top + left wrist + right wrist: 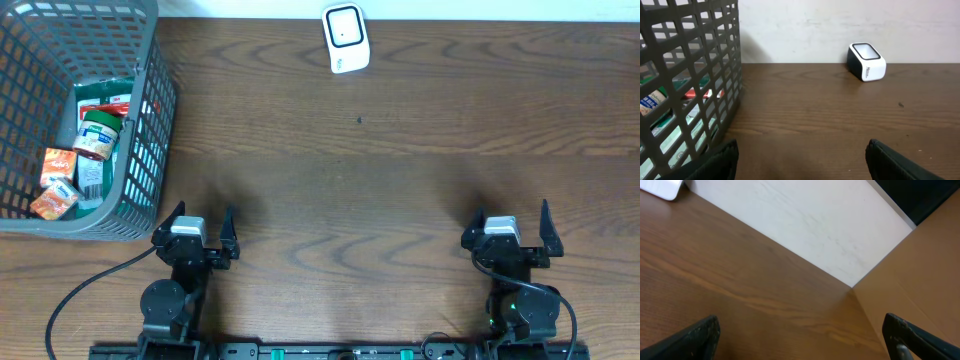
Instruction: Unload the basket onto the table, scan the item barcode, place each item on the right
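A white barcode scanner (346, 37) with a dark window stands at the table's far edge; it also shows in the left wrist view as the scanner (867, 61). Several grocery items (85, 150), a jar and small packets among them, lie in the grey plastic basket (150, 140) at the far left. My left gripper (196, 225) rests near the front edge, just right of the basket, open and empty. My right gripper (511, 225) sits at the front right, open wide with nothing between its fingers.
The basket wall (690, 85) fills the left of the left wrist view. A pale wall (805, 225) runs behind the table, and a brown board (920, 275) stands at the right in the right wrist view. A black cable (80, 300) trails at the front left.
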